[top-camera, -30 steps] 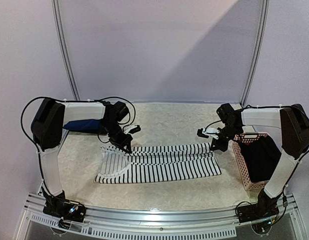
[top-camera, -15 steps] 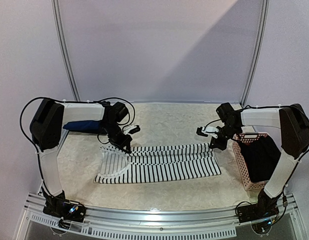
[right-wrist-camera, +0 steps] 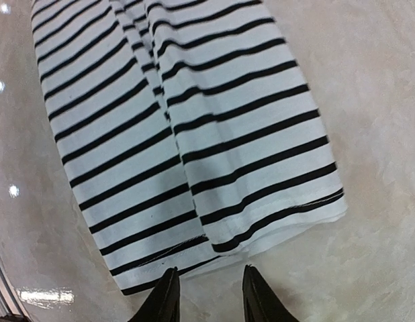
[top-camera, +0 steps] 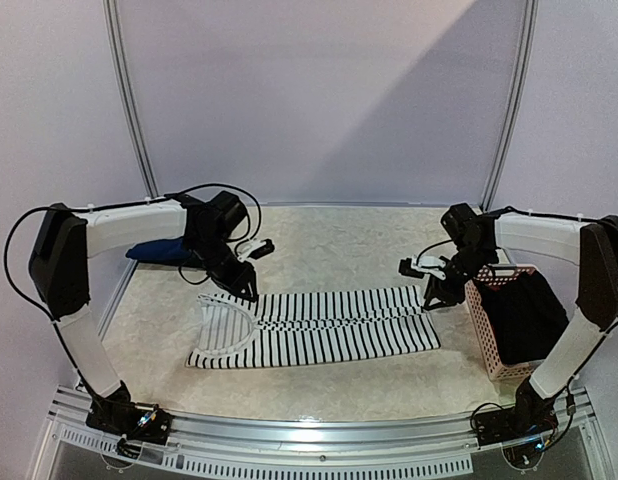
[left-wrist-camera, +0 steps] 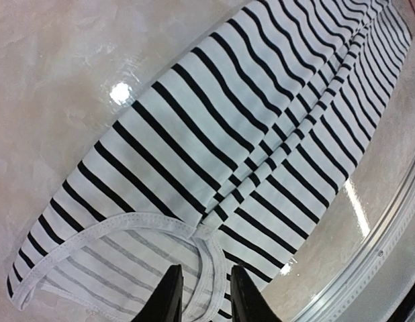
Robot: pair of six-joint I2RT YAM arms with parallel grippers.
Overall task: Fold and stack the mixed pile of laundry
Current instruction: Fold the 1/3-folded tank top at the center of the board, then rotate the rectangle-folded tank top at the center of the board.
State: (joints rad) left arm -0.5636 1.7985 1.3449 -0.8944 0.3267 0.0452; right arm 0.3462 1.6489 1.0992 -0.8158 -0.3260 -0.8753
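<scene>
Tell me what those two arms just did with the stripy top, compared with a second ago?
Both let go. The left gripper and right gripper, shut on the far edge of the striped top a second ago, have opened and lifted just off it. The left one moved mostly upward. The top's far fold settled flatter. The navy piece, pink basket and the black garment inside stayed put.

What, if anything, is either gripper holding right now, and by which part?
Nothing is held: the left gripper and the right gripper both hang with jaws parted and empty over the striped tank top.
</scene>
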